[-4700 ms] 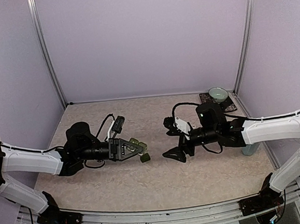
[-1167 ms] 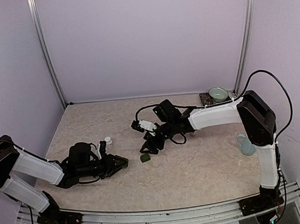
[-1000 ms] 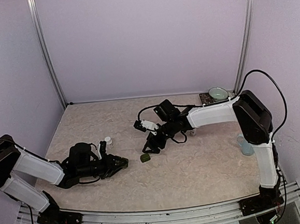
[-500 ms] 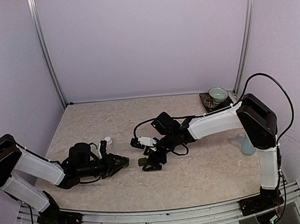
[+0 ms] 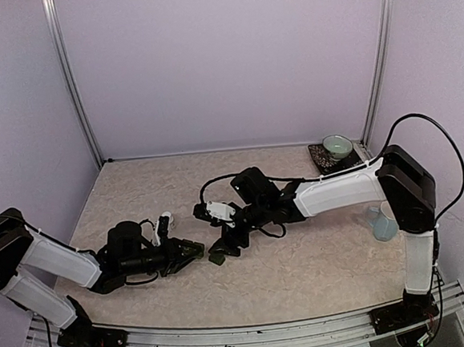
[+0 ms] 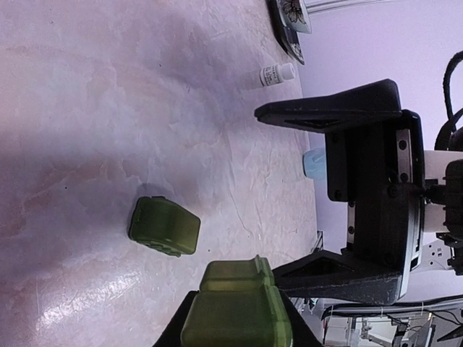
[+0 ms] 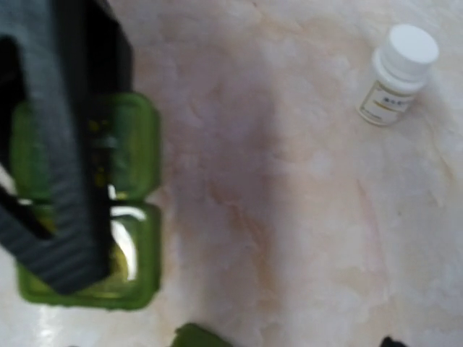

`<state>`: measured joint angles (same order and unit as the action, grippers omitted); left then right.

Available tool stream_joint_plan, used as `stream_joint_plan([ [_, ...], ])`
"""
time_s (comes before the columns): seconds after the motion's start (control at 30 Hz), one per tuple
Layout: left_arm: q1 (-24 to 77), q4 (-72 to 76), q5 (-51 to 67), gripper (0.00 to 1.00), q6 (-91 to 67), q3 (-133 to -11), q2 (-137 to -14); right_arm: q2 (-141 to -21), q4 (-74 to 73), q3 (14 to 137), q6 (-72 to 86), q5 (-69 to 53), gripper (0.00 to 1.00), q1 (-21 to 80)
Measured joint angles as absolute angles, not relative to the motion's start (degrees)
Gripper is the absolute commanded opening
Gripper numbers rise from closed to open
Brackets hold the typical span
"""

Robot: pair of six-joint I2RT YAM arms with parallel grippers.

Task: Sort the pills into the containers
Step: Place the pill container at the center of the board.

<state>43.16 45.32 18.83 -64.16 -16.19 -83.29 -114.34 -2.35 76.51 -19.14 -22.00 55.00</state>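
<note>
My left gripper is shut on a dark green container strip and holds it low over the table; two of its compartments show in the right wrist view behind a black finger. A loose green compartment piece lies on the table just right of it, and also shows in the top view and at the bottom edge of the right wrist view. My right gripper is open wide and empty, its tips just short of the loose piece. No pills show.
A white pill bottle stands on the table beyond the right gripper, also in the left wrist view. The pale blue mug is at the right edge. The green bowl on its dark saucer is at the back right corner.
My right arm has swung forward and left, lowering its open gripper to the loose green piece. My left gripper has come down toward the front left with the strip in it.
</note>
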Motion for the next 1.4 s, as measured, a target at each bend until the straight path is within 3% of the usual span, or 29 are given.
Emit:
stream_joint_plan([
  [0.3,41.76,43.75,16.38,0.29,-64.51,-15.35,-81.12,-117.51,-2.90,77.84,-17.04,-19.81,0.76,55.00],
  [1.4,41.17,45.43,16.23,0.30,-65.10,-13.21,-87.02,-122.26,-8.62,80.82,-13.17,-20.84,0.61,55.33],
])
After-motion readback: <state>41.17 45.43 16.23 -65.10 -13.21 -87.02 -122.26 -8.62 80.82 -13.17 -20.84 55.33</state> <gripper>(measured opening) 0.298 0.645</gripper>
